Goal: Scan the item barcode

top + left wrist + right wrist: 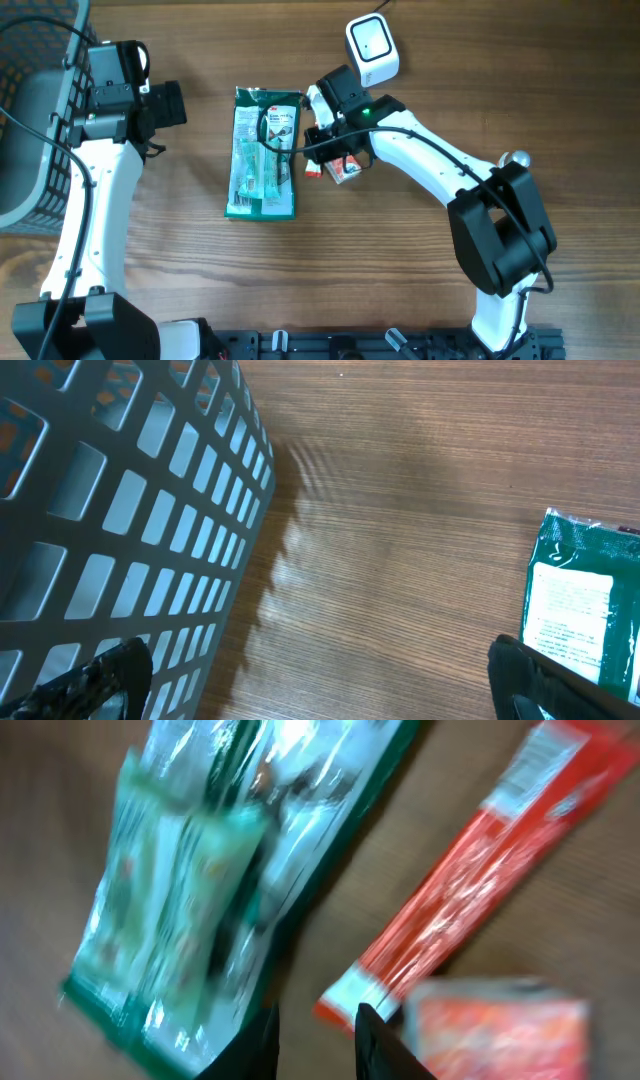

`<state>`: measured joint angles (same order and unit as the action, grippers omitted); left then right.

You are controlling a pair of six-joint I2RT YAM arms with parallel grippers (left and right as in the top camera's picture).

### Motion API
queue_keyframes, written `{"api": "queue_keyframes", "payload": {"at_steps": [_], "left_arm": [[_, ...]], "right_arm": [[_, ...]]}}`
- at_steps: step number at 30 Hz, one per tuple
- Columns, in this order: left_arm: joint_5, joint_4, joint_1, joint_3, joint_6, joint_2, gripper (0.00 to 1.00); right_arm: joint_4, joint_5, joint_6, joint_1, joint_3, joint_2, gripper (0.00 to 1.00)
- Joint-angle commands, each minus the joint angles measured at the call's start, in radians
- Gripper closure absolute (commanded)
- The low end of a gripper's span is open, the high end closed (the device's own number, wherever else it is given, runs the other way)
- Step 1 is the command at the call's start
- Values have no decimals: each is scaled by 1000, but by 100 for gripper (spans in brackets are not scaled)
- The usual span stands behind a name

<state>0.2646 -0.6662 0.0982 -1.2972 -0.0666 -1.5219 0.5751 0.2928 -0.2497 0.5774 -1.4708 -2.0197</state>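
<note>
A wooden table [400, 290] with a plain brown grain carries everything here. The right gripper [313, 150] hangs low at the edge of the green package [265, 150], on the side turned away from the grey basket [30, 130]. In the right wrist view its two fingertips [378, 1045] stand close together with only a narrow gap, and the picture is blurred there — I cannot tell if they pinch something or are free. Just beside the green package, below this gripper, lie a long red packet [480, 870] and a second red pack [500, 1025]; whether these two touch each other I cannot tell. The green package itself lies flat on the table, and a black cable [275, 128] of the right arm crosses above it. The white scanner [372, 45] stands beyond the far right corner of the green package, apart from it. The left gripper [170, 103] is on the opposite side of the green package, near it but not touching, its jaws spread wide with nothing between them — only bare wood. Farther from the green package, past that gripper, stands the grey basket.
</note>
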Motion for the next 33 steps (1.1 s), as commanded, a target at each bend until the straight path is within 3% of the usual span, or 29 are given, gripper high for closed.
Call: {"api": "queue_keyframes", "payload": {"at_steps": [1,8,9,11,12,16,21,33], "left_arm": [[2,2,0,-2,-8,2,0],[2,2,0,-2,-8,2,0],[2,2,0,-2,-8,2,0],[2,2,0,-2,-8,2,0],[2,2,0,-2,-8,2,0],[2,2,0,-2,-8,2,0],[2,2,0,-2,-8,2,0],[2,2,0,-2,-8,2,0]], "right_arm": [[-48,-168,-77,-1,-9,-19,69],[-80,-151,-175,0,-9,-87,67],[-57,-125,-169,0,-9,-97,69],[16,-123,-169,-1,-9,-97,84],[50,-123,-169,-1,-9,-95,85],[202,-123,-91,-1,-9,-94,77],[319,-118,16,-2,-19,-88,76],[476,-140,37,-29,-45,37,68]]}}
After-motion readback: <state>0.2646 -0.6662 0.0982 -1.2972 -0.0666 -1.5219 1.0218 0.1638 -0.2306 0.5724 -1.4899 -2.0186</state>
